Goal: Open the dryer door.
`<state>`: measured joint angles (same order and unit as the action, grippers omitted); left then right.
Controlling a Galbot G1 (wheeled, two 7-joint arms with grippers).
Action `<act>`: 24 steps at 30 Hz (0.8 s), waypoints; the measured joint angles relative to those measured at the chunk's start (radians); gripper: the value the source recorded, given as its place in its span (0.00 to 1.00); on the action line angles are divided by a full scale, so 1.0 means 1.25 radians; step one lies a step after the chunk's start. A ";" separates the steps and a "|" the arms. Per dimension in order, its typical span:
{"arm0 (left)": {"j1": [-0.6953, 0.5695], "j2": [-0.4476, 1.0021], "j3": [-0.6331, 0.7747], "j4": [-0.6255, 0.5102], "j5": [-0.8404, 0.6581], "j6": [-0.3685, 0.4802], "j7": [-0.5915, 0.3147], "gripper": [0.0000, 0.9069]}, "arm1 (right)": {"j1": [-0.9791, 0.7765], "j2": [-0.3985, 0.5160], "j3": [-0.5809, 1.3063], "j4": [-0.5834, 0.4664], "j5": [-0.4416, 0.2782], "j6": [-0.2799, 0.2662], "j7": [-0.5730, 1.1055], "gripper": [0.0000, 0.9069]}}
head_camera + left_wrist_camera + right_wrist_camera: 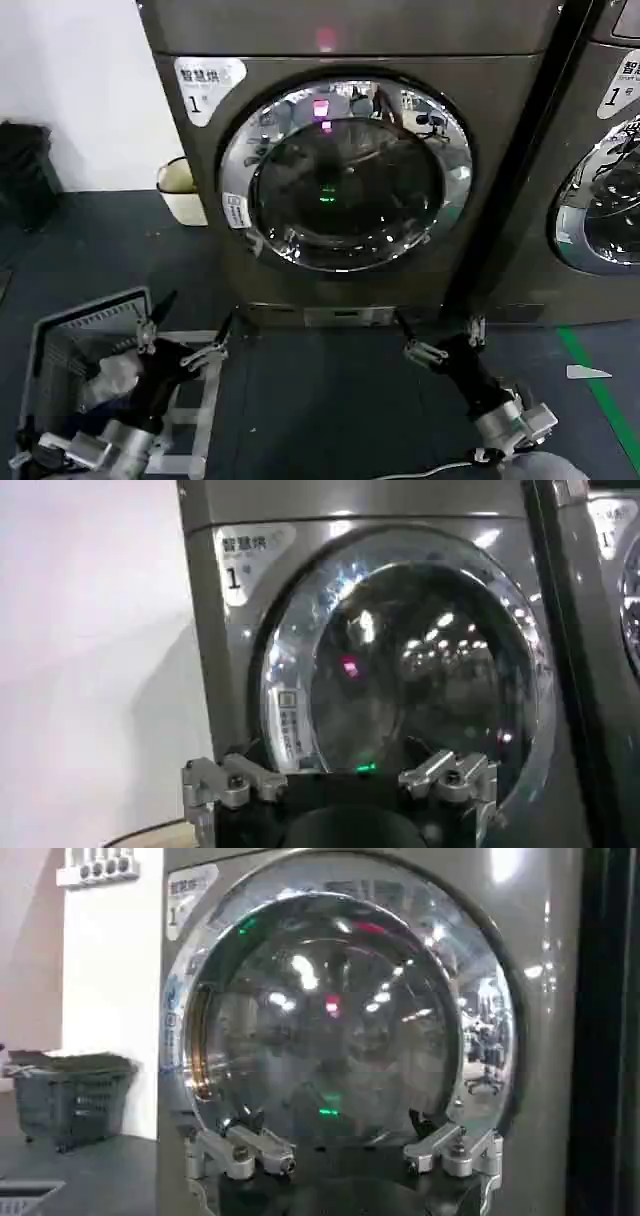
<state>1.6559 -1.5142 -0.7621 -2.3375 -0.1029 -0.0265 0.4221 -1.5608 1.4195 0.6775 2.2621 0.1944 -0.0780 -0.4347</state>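
Low over the dark floor [320,400], the left gripper [192,327] hangs above the rim of a grey plastic laundry basket [60,330], its two fingers spread wide and pointing toward the machines; from its own wrist camera the left gripper [340,778] shows both finger bases wide apart and empty. Ahead of it and off to its right stands the bronze-grey front-loading dryer [200,180], a white label with a "1" at its upper left corner [205,85]. A cream-coloured bucket [180,190] sits on the floor against the white wall, beyond the left gripper and beside the machine. The large round dryer door [345,172], a shiny chrome ring around dark tinted glass, sits shut flush in the machine's front, above and beyond both grippers and between them across the view, well apart from either. The same dryer door [400,670] rises right ahead of the left gripper in its wrist view, and the dryer door [335,1008] likewise stands straight ahead of the right gripper [345,1148], whose fingers are also spread wide with nothing between them. The right gripper [438,338] hovers near the floor below the door's right half, short of the dryer's base. Further to its right stands the neighbouring machine [610,180] with a like chrome-ringed door.
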 joint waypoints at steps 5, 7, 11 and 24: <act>0.012 0.002 0.000 -0.010 -0.003 0.003 -0.001 1.00 | 0.086 -0.080 -0.036 -0.049 0.079 -0.015 -0.014 1.00; 0.017 0.002 0.001 -0.013 -0.003 0.003 0.000 1.00 | 0.126 -0.123 -0.056 -0.078 0.116 -0.021 -0.019 1.00; 0.026 0.000 -0.001 -0.020 -0.003 0.001 0.000 1.00 | 0.214 -0.206 -0.115 -0.136 0.157 -0.031 -0.017 1.00; 0.054 -0.006 -0.019 -0.036 -0.012 -0.010 0.001 1.00 | 0.571 -0.285 -0.414 -0.346 0.207 -0.045 -0.038 1.00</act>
<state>1.7228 -1.5216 -0.7857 -2.3830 -0.1176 -0.0388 0.4235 -0.8472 1.0638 0.1605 1.8295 0.4537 -0.1347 -0.4826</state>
